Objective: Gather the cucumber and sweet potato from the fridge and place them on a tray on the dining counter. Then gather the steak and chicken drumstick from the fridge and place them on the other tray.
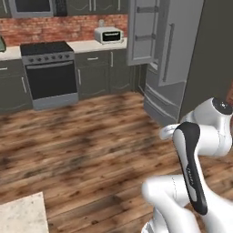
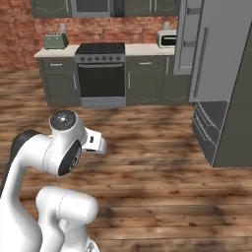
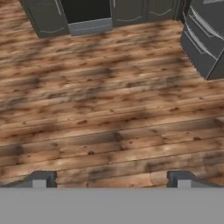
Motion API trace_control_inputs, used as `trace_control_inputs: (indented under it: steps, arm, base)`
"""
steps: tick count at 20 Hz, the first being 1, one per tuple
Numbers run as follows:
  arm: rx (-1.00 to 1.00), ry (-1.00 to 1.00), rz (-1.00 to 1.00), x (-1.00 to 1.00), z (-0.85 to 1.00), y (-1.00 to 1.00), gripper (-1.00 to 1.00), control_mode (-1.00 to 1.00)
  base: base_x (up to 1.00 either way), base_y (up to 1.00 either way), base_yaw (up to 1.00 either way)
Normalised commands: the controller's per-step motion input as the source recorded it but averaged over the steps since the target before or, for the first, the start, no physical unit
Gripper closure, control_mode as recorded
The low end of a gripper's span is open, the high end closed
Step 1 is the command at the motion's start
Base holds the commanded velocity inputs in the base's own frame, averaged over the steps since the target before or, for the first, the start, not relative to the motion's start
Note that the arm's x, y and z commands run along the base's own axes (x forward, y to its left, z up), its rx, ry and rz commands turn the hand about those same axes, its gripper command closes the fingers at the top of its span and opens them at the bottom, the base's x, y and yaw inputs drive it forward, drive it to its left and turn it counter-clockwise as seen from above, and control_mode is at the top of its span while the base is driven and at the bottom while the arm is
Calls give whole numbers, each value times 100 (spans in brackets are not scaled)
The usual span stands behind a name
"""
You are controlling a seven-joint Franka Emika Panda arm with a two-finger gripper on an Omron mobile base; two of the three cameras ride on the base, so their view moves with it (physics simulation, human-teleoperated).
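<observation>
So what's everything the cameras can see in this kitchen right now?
fridge: one, grey, right side, upper door open
stove: one, black and grey, against the back wall
toaster oven: one, white, on the counter beside the fridge
toaster: one, greenish, on the counter left of the stove
cabinets: several, dark grey, under the counter
brick wall: red, behind the counter
floor: brown wood planks
pale counter corner: one, speckled, lower left
arm: one, white, folded
gripper: one, dark tips, open, holding nothing, above the floor
</observation>
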Motion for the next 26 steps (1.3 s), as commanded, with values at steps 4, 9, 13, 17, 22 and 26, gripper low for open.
trace_control_inputs:
  steps: [4, 9, 13, 17, 22, 26]
  arm:
    - [0, 0, 0, 0, 0, 0, -100, 100]
    - [0, 0, 0, 0, 0, 0, -100, 100]
    - [0, 0, 0, 0, 0, 0, -100, 100]
    - [0, 0, 0, 0, 0, 0, -100, 100]
    - [0, 0, 0, 0, 0, 0, -100, 100]
    - [0, 0, 0, 0, 0, 0, -100, 100]
  base:
    - [92, -1, -25]
    - [93, 0, -27]
    - [91, 0, -28]
    - [92, 0, -28]
    - [82, 0, -35]
    - [78, 1, -35]
